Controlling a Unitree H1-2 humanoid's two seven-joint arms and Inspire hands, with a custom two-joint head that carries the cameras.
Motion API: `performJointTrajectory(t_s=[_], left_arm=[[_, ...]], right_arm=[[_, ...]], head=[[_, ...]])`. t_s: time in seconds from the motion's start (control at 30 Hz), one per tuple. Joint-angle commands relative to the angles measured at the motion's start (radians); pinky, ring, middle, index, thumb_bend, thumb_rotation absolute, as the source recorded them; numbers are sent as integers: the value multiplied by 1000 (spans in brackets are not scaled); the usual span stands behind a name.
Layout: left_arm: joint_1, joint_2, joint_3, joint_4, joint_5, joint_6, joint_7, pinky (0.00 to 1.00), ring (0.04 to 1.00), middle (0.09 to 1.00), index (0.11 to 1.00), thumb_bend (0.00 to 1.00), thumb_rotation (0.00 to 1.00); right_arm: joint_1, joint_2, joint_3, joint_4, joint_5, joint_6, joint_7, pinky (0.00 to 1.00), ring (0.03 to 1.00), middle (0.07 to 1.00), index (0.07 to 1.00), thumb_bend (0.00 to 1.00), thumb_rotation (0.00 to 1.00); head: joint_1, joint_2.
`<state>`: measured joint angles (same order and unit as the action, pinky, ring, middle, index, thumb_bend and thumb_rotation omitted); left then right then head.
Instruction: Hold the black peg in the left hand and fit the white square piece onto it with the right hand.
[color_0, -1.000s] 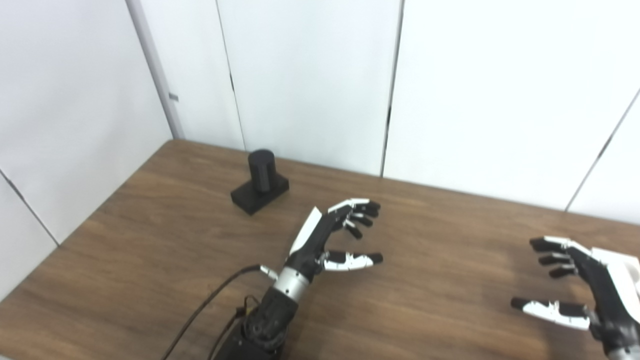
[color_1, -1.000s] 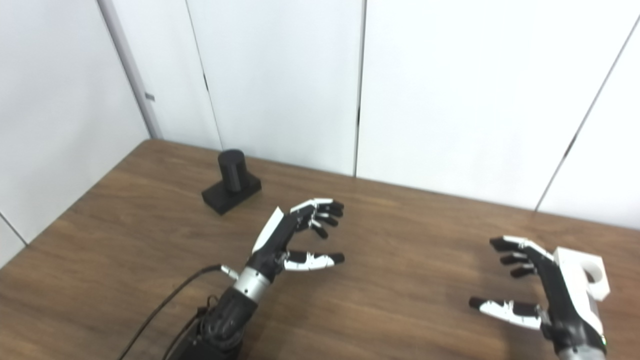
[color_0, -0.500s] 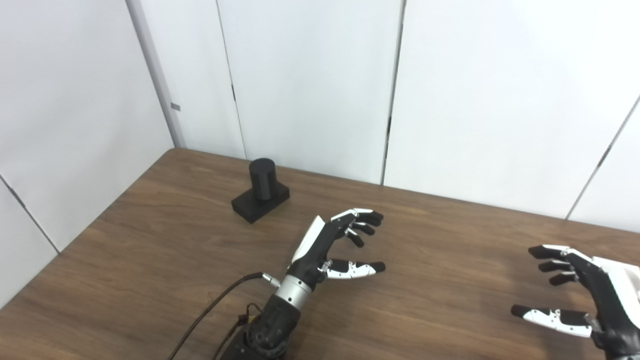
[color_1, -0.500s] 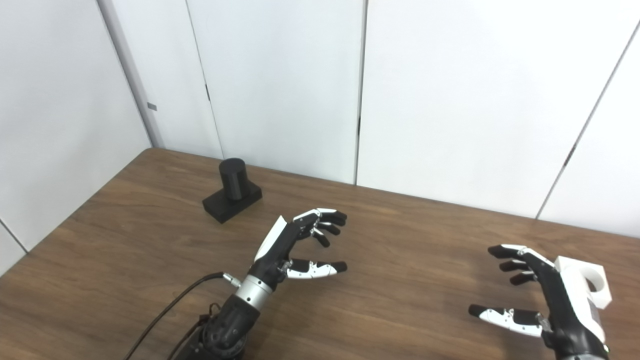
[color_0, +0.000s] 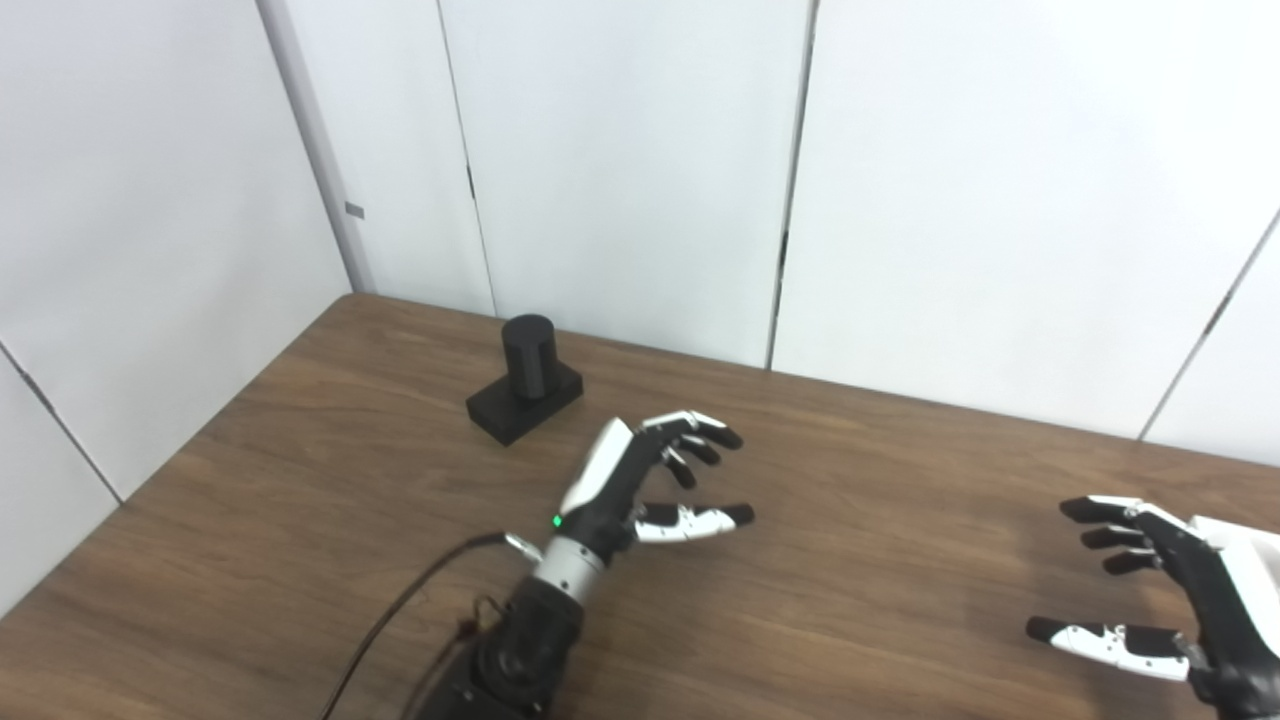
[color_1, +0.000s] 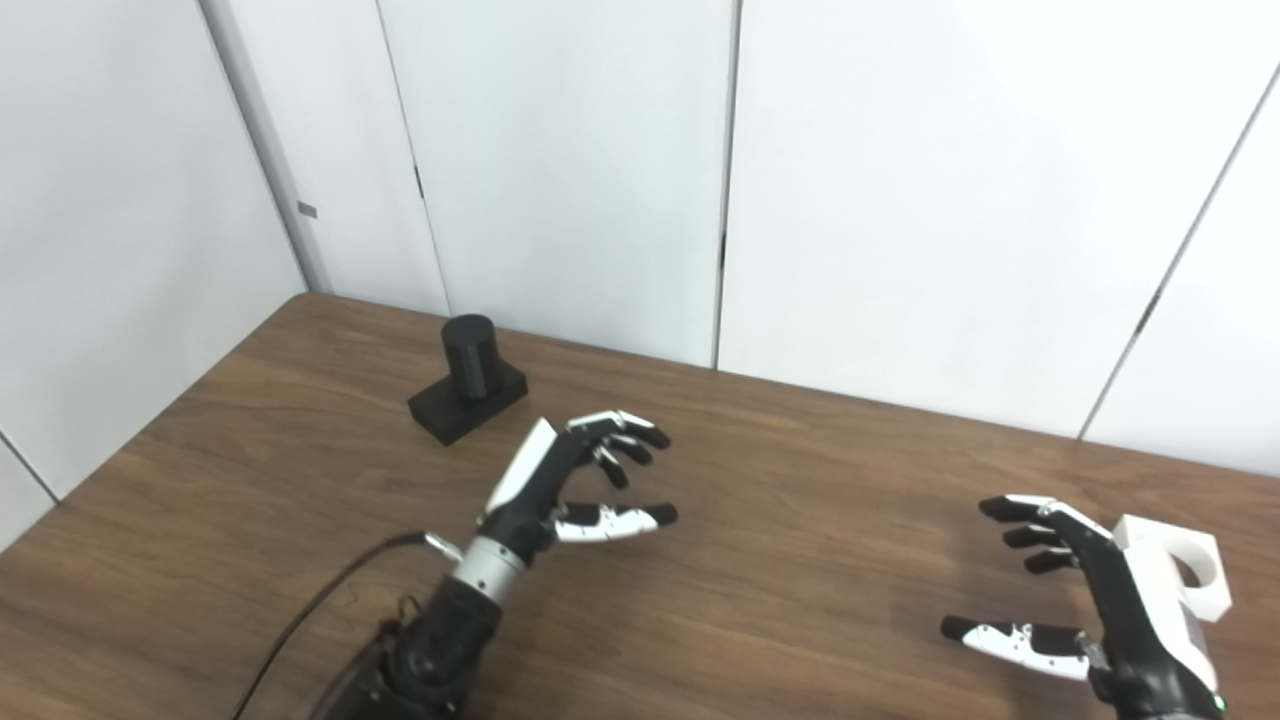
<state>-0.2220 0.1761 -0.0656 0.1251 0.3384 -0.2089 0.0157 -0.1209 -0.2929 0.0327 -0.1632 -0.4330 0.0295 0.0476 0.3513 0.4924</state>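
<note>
On the table (color_0: 300, 520), the peg (color_0: 527, 345) was seen at eleven o'clock of the empty, spread left hand (color_0: 640, 480); the right hand (color_1: 1090, 600) was likewise held open, the white piece (color_1: 1185, 575) just beyond.

One black peg (color_1: 469, 367) stands upright on its block at about ten o'clock on the one wooden table (color_1: 800, 520). One white square piece (color_1: 1180, 575) with a round hole lies at about four o'clock. Two hands are in view, a left hand (color_1: 560, 485) near the middle and a right hand (color_1: 1090, 610) at four o'clock, and one dark cable (color_1: 320, 610) runs at seven o'clock.
</note>
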Motion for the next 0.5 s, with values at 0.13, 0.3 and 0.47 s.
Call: performJointTrajectory(t_s=[0.13, 0.3, 0.47], left_arm=[[-47, 72, 26, -117, -14, 49, -39, 514, 703, 747, 657, 779, 158], [-50, 80, 84, -160, 46, 114, 23, 517, 689, 771, 769, 824, 167], [-62, 89, 139, -164, 68, 149, 73, 557, 728, 801, 794, 828, 156]], right_arm=[[-36, -8, -15, -32, 10, 12, -2, 588, 676, 721, 693, 752, 0], [-41, -9, -13, -25, 14, 10, -4, 580, 667, 714, 691, 751, 0], [-42, -6, -15, -28, 13, 16, -6, 578, 671, 713, 690, 751, 0]], head=[[7, -1], [11, -5], [12, -5]])
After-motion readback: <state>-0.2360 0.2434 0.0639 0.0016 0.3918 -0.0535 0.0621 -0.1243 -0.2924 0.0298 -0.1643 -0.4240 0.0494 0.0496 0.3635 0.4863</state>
